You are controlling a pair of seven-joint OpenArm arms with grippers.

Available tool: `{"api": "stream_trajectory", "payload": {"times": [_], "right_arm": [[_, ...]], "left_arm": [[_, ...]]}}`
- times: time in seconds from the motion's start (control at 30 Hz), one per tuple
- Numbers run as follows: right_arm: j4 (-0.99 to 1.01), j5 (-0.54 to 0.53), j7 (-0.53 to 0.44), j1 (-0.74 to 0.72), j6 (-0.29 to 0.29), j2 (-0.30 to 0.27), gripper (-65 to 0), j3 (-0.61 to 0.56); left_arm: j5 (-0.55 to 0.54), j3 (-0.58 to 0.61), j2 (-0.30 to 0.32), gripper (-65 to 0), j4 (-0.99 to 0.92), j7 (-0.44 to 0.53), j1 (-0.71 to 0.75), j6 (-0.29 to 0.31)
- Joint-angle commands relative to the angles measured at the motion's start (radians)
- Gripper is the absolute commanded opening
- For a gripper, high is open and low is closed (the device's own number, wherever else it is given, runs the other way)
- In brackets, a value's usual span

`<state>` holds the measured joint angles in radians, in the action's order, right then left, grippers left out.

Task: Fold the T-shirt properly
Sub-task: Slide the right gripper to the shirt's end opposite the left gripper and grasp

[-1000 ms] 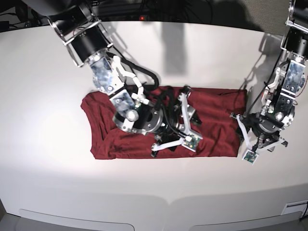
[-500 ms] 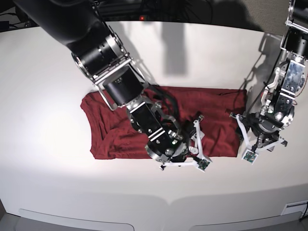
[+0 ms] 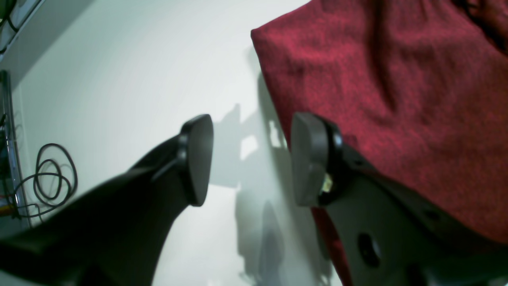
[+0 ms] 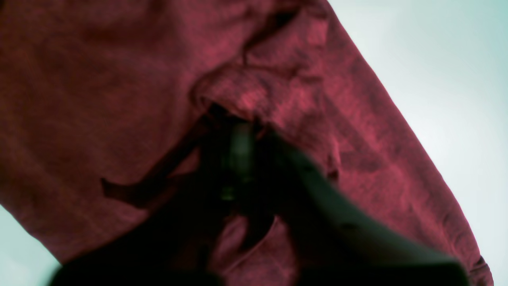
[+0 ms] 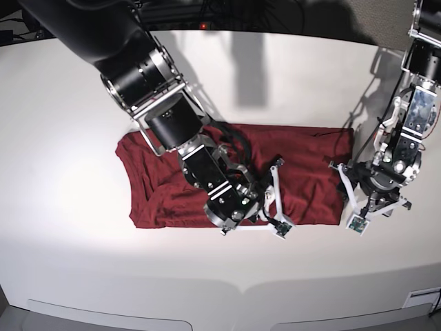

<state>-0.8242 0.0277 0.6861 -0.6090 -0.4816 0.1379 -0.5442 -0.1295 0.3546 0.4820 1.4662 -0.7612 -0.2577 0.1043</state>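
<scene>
Near the table's [image 5: 69, 103] front edge, the right gripper [image 4: 238, 131] pinches the T-shirt [image 5: 303, 176] to fold it. The left gripper [image 3: 246, 159] waits part open and empty beside the shirt's end.

- Bare white table [image 5: 76, 103] lies all around the T-shirt [image 5: 310, 155]; passage free except where the arms reach in.
- Right arm [image 5: 158, 96] lies across the shirt's middle, blocking access there.
- Left gripper [image 5: 372, 205] sits at the shirt's edge.
- Cable coil [image 3: 51, 178] near the table edge.

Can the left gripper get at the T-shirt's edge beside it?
Probably yes. The left gripper stands open, right at the T-shirt's edge, with only bare table around it.
</scene>
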Motion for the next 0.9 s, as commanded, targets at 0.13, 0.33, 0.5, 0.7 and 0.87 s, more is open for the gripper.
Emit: {"api": "stream_trajectory", "payload": {"times": [0.13,0.33,0.5,0.7,0.87], "right_arm": [[-0.015,0.059,-0.078,-0.035,0.027,0.017,-65.0,0.003],[-0.02,0.13,-0.079,-0.042,0.14,0.01,-65.0,0.003],[-0.02,0.126,-0.077,-0.042,0.214,-0.003,-65.0,0.004],[-0.02,0.114,-0.099,-0.042,0.346,-0.002,-65.0,0.072],[-0.02,0.115,-0.102,-0.042,0.378,-0.002,-65.0,0.23]], "left_arm": [[0.005,-0.008,0.011,-34.1,0.016,0.021,-0.024,-0.011],[0.005,-0.008,0.011,-34.1,0.016,0.022,-0.024,-0.011],[0.005,-0.008,0.011,-34.1,0.016,0.022,-0.024,-0.011],[0.005,-0.008,0.011,-34.1,0.016,0.017,-0.024,-0.011],[0.005,-0.008,0.011,-34.1,0.016,0.015,-0.024,-0.011]]}}
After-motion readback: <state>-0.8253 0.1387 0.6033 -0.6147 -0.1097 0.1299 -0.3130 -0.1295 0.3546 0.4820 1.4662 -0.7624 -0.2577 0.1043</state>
